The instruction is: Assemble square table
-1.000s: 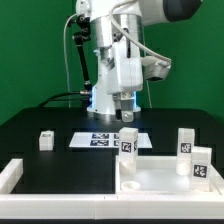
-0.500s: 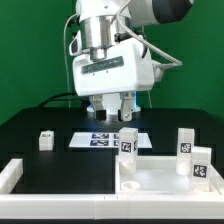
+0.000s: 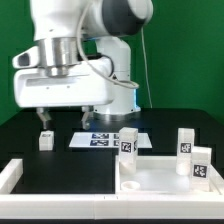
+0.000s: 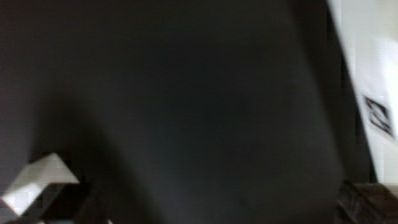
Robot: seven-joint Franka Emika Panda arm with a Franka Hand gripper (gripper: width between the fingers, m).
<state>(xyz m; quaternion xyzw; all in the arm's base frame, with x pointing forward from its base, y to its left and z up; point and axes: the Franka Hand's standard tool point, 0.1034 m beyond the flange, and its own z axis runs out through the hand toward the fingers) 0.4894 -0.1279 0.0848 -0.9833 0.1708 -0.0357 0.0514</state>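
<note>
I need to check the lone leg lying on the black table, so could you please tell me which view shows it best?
The exterior view shows it best: the lone leg lies whole and unobstructed, below the gripper. The wrist view is blurred and mostly dark; I cannot identify the leg there.

Exterior light: you get bright, even light from above; the arm and square panel read nearly blown-out white.
Shadows: soft ones lie on the black surface.
Exterior sharpness: your tags look coarse.
Wrist view: you see a dim, heavily blurred frame; the marker board smears.
</note>
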